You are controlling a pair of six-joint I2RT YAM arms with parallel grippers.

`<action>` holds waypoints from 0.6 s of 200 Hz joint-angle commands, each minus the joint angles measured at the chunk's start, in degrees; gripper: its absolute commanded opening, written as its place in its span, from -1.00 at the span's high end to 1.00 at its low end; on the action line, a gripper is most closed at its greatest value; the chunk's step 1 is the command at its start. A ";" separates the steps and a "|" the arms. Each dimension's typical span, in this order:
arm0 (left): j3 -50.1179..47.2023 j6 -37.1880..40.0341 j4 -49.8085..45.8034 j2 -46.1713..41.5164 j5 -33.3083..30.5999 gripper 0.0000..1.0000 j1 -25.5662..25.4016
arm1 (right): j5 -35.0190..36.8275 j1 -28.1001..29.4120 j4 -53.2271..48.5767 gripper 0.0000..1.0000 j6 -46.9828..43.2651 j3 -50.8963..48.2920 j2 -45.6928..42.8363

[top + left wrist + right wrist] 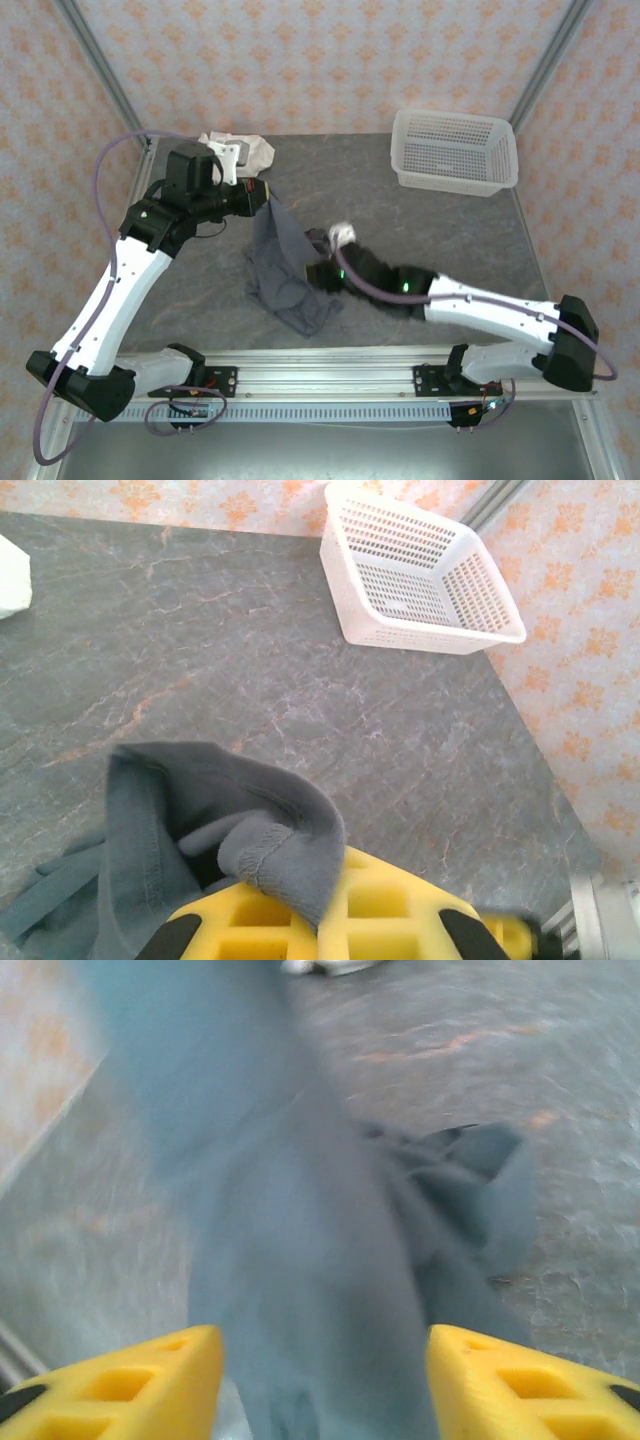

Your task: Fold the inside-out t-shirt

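left gripper (262,200) pinching inside-out t-shirt (290,285) edge, well apart from basket (455,150). right gripper (325,1380) fingers (130,1385) spread, cloth loose between. risk: one-point hold, shirt slips or bunches when lifted.

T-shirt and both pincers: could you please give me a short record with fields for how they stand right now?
t-shirt: dark grey, bunched in the middle, one edge lifted
left pincer: shut on the t-shirt's edge, holding it up
right pincer: open, fabric lying between its fingers
basket: white, far right corner
cream garment: far left corner
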 commanded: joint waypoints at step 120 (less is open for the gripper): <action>0.94 -1.37 -3.88 -0.13 -0.38 1.00 1.98 | 80.50 13.57 -87.38 0.36 87.35 25.75 43.69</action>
